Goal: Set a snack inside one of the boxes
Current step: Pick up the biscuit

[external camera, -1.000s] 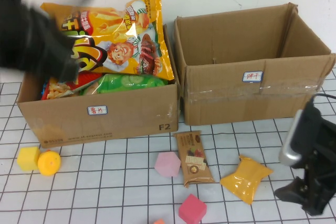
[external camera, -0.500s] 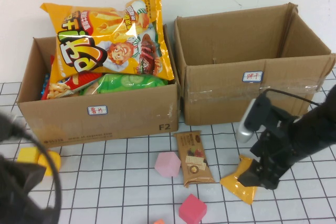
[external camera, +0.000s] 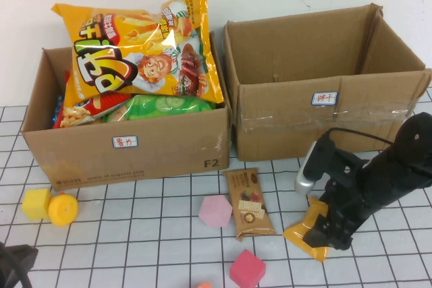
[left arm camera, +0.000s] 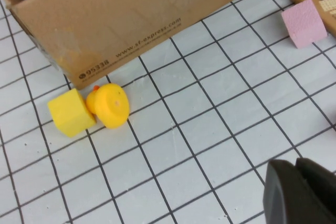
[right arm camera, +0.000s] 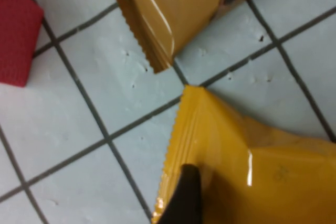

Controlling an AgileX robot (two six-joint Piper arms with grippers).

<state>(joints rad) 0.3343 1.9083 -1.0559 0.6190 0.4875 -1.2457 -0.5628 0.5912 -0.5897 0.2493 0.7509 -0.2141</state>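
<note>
A yellow-orange snack packet (external camera: pixel 300 231) lies on the grid table in front of the empty right box (external camera: pixel 283 126). My right gripper (external camera: pixel 325 233) is down on this packet and open. In the right wrist view one dark finger (right arm camera: pixel 185 198) rests at the edge of the packet (right arm camera: pixel 252 171); the other finger is out of view. A brown wafer bar (external camera: pixel 248 202) lies just left of the packet. My left gripper (external camera: pixel 10 268) is high over the near left corner, shut and empty (left arm camera: pixel 302 192).
The left box (external camera: pixel 135 146) is full of chip bags. A pink block (external camera: pixel 215 210) and a red block (external camera: pixel 247 268) lie near the wafer bar. A yellow cube (external camera: pixel 36 202) and a yellow rubber duck (external camera: pixel 62 209) sit near the left box.
My right arm has moved left and down onto the yellow-orange packet. My left arm has pulled back from the left box to the near left corner.
</note>
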